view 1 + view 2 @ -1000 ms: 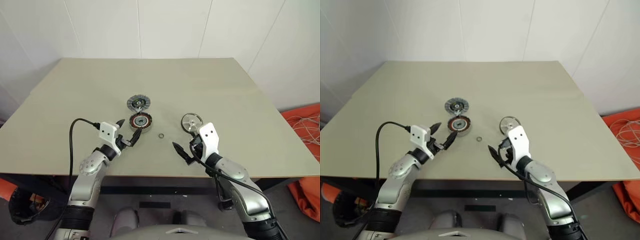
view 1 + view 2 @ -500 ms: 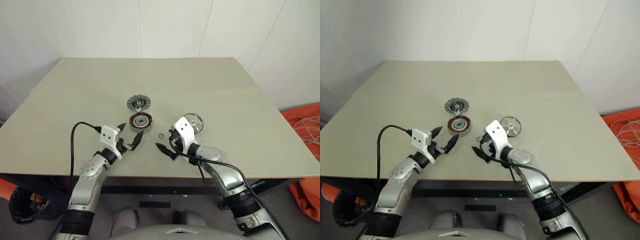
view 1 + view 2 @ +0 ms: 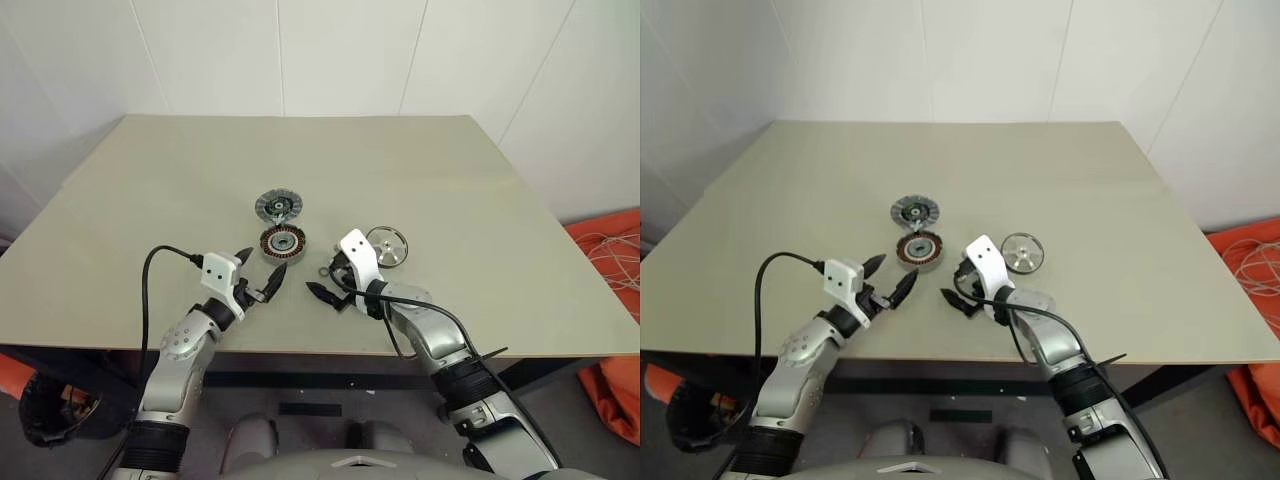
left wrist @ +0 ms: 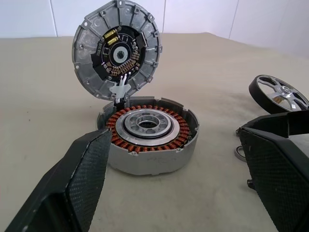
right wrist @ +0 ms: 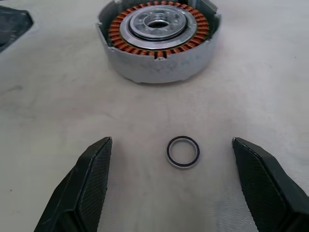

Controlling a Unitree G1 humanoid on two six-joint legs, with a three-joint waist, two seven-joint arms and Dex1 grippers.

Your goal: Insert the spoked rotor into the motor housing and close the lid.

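The motor housing [image 3: 282, 241], a round grey can with copper-orange windings around a silvery hub, sits mid-table. Its finned grey lid [image 3: 277, 207] stands hinged open behind it, circuit board showing [image 4: 117, 50]. To its right lies the spoked rotor [image 3: 388, 246], a shiny silver wheel. My left gripper [image 3: 262, 268] hovers open just in front of the housing, holding nothing. My right gripper [image 3: 325, 279] is open and tilted down, between housing and rotor. In the right wrist view a small metal ring [image 5: 183, 152] lies on the table between its fingers [image 5: 96, 164].
The beige table [image 3: 450, 180] has bare surface to the left, right and back of the parts. White walls stand behind it. Orange fabric and cables [image 3: 612, 270] lie on the floor beyond the right edge.
My right gripper has swung left and forward, dipping down, from in front of the rotor to over the small ring. The left gripper has stayed in place, open.
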